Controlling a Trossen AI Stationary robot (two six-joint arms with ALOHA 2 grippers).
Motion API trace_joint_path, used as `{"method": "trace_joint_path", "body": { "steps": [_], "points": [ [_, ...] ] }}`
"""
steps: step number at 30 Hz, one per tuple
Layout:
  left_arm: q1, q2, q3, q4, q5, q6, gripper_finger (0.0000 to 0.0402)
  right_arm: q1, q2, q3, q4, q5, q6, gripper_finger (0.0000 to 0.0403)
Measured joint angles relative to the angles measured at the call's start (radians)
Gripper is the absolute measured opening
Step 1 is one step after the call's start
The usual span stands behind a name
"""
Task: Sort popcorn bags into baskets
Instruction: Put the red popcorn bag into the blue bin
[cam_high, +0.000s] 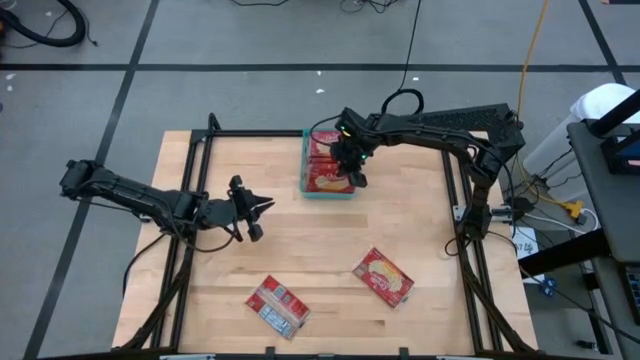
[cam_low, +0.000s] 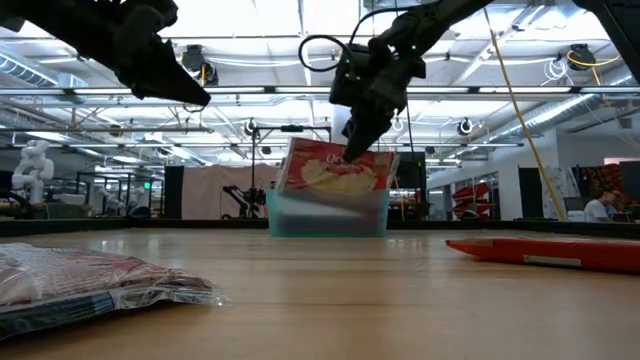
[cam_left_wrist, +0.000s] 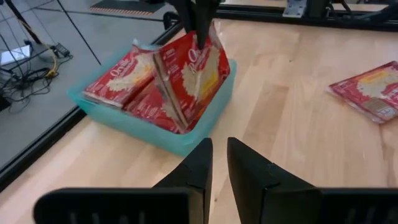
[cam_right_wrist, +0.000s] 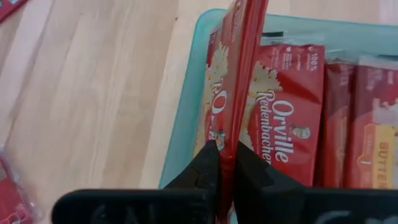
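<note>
A teal basket (cam_high: 305, 186) (cam_left_wrist: 180, 140) stands at the table's far middle with red popcorn bags (cam_left_wrist: 121, 71) (cam_right_wrist: 286, 112) lying in it. My right gripper (cam_high: 355, 178) (cam_right_wrist: 225, 155) is above the basket's near end, shut on another popcorn bag (cam_left_wrist: 193, 74) (cam_low: 335, 170) that stands on edge in the basket. My left gripper (cam_high: 258, 215) (cam_left_wrist: 219, 158) hovers over bare table left of the basket. Its fingers are almost together, with nothing between them. Two more popcorn bags (cam_high: 383, 276) (cam_high: 278, 306) lie flat near the table's front. My right gripper pinches the bag's upper edge (cam_left_wrist: 200, 38) (cam_right_wrist: 229, 140) between its two fingers. The fingers slant down from above. The bag hangs below them on edge and tilted, its lower part inside the basket against the bags lying there (cam_left_wrist: 177, 115).
A black frame rail (cam_high: 250, 133) runs around the table's far and side edges. Between my left gripper and the two loose bags there is bare wood (cam_high: 320, 245). In the low view one bag (cam_low: 90, 280) lies close at the front left, and the other (cam_low: 550, 250) at the right.
</note>
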Motion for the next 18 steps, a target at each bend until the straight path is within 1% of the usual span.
{"method": "trace_joint_path", "body": {
  "steps": [3, 9, 11, 15, 16, 18],
  "points": [
    [0.0, 0.0, 0.0, -0.001, 0.002, 0.0, 0.0051, 0.009, 0.0, 0.0, 0.028, 0.029, -0.006, 0.0034],
    [0.0, 0.0, 0.0, 0.001, 0.002, 0.008, 0.0051, 0.025, 0.0, 0.0, 0.096, 0.114, -0.025, 0.0111],
    [0.0, 0.0, 0.0, 0.001, 0.002, 0.008, 0.0051, 0.032, 0.0, 0.0, 0.136, 0.173, -0.019, 0.0133],
    [0.0, 0.0, 0.0, 0.001, 0.002, 0.009, 0.0051, 0.056, 0.0, 0.0, 0.209, 0.363, -0.008, 0.016],
    [0.0, 0.0, 0.0, 0.001, 0.002, 0.009, 0.0051, 0.063, 0.0, 0.0, 0.217, 0.391, 0.005, 0.0163],
    [0.0, 0.0, 0.0, 0.0, 0.002, 0.009, 0.0051, 0.079, 0.0, 0.0, 0.222, 0.407, 0.042, 0.0165]
  ]
}}
